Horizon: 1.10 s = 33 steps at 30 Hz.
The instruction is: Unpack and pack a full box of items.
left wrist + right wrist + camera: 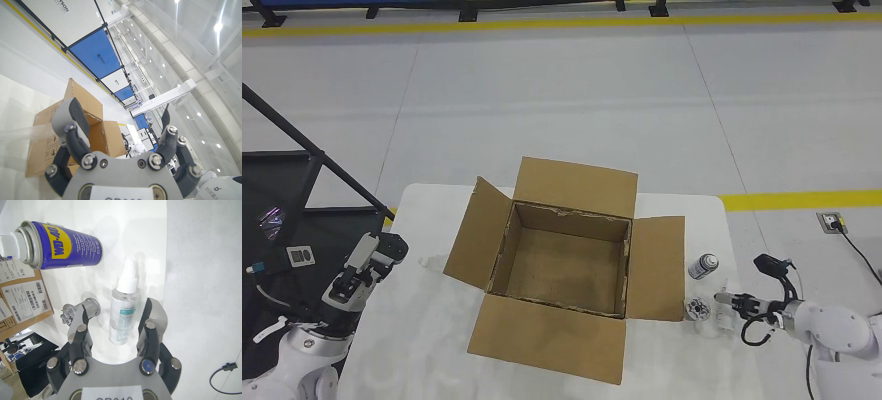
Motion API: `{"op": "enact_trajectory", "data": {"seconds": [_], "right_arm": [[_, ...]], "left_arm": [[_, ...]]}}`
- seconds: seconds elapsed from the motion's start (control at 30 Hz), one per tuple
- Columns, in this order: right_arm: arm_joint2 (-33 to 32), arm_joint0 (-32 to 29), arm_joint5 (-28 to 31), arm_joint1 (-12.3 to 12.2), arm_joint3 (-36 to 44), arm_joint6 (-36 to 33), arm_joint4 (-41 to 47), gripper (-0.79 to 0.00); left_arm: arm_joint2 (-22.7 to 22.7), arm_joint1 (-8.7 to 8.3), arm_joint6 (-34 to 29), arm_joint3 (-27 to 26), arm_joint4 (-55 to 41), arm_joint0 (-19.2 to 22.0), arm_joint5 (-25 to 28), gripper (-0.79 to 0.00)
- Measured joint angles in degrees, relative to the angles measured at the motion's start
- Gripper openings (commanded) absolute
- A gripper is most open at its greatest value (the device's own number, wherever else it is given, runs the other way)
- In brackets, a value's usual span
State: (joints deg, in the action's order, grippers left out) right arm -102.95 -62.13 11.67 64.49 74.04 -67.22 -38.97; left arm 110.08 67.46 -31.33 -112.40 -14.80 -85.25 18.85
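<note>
Top view: an open box (577, 190) is sitting mid-table (432, 300), flaps spread. The left gripper (382, 250) is tilting upward at the table's left edge. The right gripper (734, 300) is pointing left, near a can (702, 266).
Left wrist view: fingers are standing wide apart, empty.
Right wrist view: fingers are standing apart, flanking a bottle (122, 317).

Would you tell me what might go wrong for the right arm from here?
The right gripper is open at the clear spray bottle; its smooth round body might slip as the fingers close. The metal part beside one finger could get knocked. The box flap juts toward these items and might snag the bottle.
</note>
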Motion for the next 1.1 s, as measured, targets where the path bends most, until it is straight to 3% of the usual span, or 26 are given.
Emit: {"op": "enact_trajectory", "data": {"seconds": [0.33,0.4,0.57,0.7,0.83,1.1], "right_arm": [[-0.33,-0.56,-1.58,-0.97,3.02,1.09,2.02,-0.065],[-0.91,-0.76,-2.09,-1.12,4.05,1.73,3.18,-0.012],[-4.42,-2.0,-2.27,-1.4,9.82,2.57,13.41,0.0],[-5.36,-2.61,-1.92,-1.59,15.42,-1.64,24.27,0.0],[-2.26,-1.5,-3.95,-1.79,19.8,-6.64,31.86,0.0],[9.7,3.19,-8.43,-1.66,21.25,-5.04,28.77,0.0]], "left_arm": [[0.0,0.0,0.0,0.0,0.0,0.0,0.0,0.0],[0.0,0.0,0.0,0.0,0.0,0.0,0.0,0.0],[0.0,0.0,0.0,0.0,0.0,0.0,0.0,0.0],[0.0,0.0,0.0,0.0,0.0,0.0,0.0,0.0],[0.0,0.0,0.0,0.0,0.0,0.0,0.0,0.0],[0.0,0.0,0.0,0.0,0.0,0.0,0.0,0.0]]}}
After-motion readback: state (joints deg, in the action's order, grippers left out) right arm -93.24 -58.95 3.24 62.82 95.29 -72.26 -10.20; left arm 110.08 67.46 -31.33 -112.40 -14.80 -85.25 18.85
